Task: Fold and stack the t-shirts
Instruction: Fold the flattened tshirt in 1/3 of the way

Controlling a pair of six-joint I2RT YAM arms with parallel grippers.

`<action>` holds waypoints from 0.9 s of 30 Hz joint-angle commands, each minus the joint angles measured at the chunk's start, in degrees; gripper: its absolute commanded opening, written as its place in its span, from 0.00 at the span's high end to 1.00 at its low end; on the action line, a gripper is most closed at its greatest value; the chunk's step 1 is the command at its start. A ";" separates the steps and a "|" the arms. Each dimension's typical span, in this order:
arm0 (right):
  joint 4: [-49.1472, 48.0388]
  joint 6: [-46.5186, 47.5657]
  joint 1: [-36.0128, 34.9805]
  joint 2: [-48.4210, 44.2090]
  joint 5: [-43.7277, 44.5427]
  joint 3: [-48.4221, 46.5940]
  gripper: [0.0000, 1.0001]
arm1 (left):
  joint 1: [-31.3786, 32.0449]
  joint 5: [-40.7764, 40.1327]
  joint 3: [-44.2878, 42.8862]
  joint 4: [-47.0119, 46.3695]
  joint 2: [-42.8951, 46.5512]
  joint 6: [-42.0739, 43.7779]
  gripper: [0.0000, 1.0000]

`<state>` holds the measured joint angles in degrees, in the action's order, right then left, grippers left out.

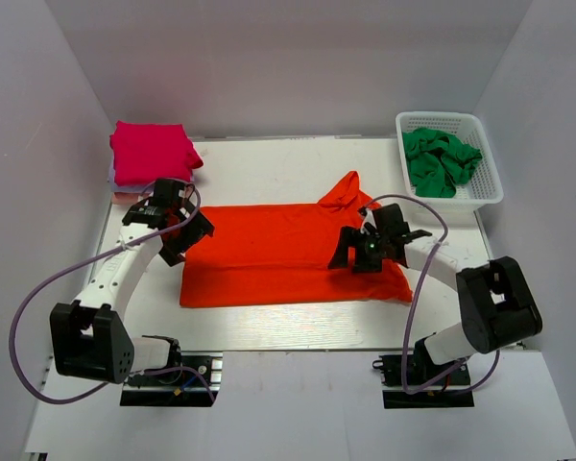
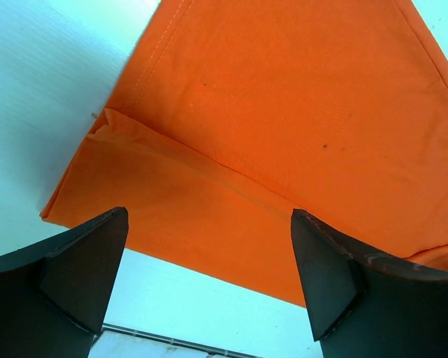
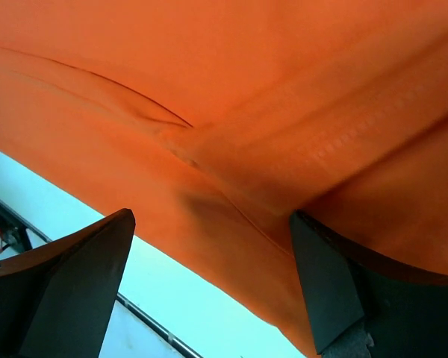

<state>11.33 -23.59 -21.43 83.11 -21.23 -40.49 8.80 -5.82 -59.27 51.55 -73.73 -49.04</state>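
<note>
left claw [image 1: 180,229] and right claw [image 1: 367,248] both hang with jaws apart, holding nothing, over the left and right ends of the orange-red t-shirt [image 1: 278,257], which lies flat mid-counter. a folded magenta t-shirt [image 1: 152,152] sits at the far left corner; green t-shirts [image 1: 442,161] lie in a basket [image 1: 442,117] at the far right corner.

Spread-out t-shirt [image 1: 288,254] is plain bright orange-red, no print, with same-colour stitching along the hem. Folded t-shirt [image 1: 152,152] at the back is solid magenta. Green t-shirts [image 1: 440,160] sit in a white lattice basket [image 1: 442,117]. Bench [image 1: 269,173] is white, left end effector [image 1: 185,233] and right end effector [image 1: 360,252] black, cables [image 1: 38,298] purple.
</note>
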 commanded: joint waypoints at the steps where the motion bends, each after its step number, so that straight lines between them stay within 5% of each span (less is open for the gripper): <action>1: -6.31 -1.89 -0.89 1.26 -3.29 -3.54 0.10 | -0.10 -2.00 -2.08 0.66 2.10 -0.53 0.00; 11: -6.85 -0.67 -2.21 12.59 -1.18 -18.73 0.10 | -0.10 -2.78 -3.84 0.74 -0.53 -1.15 0.00; 18: 3.34 6.19 -2.65 17.17 7.78 -30.60 0.10 | -0.10 -6.04 -8.59 3.02 -5.54 -1.15 0.00; 27: 17.65 3.74 -2.21 5.67 16.67 -19.93 0.10 | -0.10 -6.05 -10.79 2.51 -9.06 0.17 0.00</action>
<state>21.23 -19.14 -23.75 93.10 -7.86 -65.19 8.78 -11.18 -68.64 54.04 -83.37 -49.58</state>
